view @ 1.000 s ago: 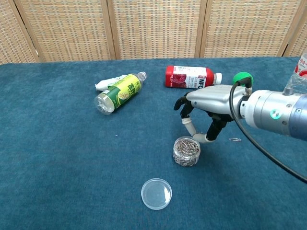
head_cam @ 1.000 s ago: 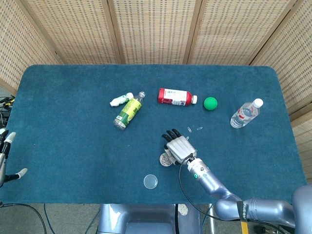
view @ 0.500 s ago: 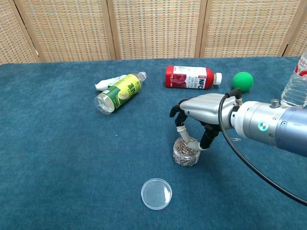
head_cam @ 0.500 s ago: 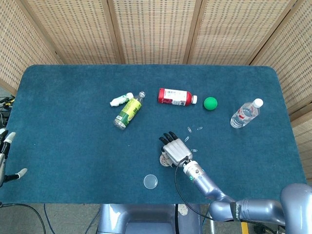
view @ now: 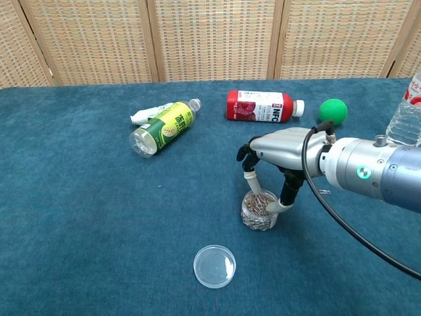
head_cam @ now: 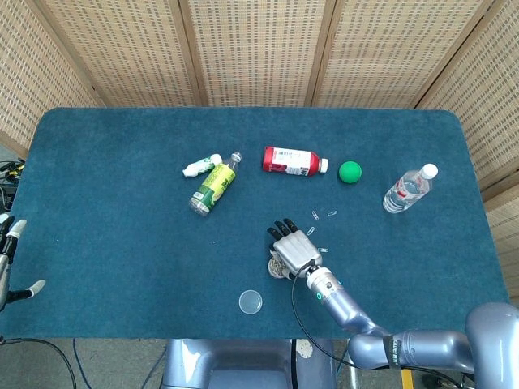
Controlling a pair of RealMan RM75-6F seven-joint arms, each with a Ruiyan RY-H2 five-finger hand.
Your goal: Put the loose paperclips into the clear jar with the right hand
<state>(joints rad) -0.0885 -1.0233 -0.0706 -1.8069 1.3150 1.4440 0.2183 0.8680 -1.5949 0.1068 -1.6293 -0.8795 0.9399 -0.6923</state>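
I hold my right hand point(view: 279, 153) above the open jar point(view: 258, 210) near the worktop's point(head_cam: 122, 203) front, fingers point(view: 252, 183) pinching down into its mouth, probably dropping a clip; loose clips point(head_cam: 320, 215) lie just beyond.

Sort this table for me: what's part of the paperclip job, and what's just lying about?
Job:
right hand, over the jar
clear jar of paperclips
loose paperclips beyond the hand
jar lid, lying off the jar

Lying about:
red bottle
green-label bottle
white tube
green ball
water bottle
left hand, at the table edge
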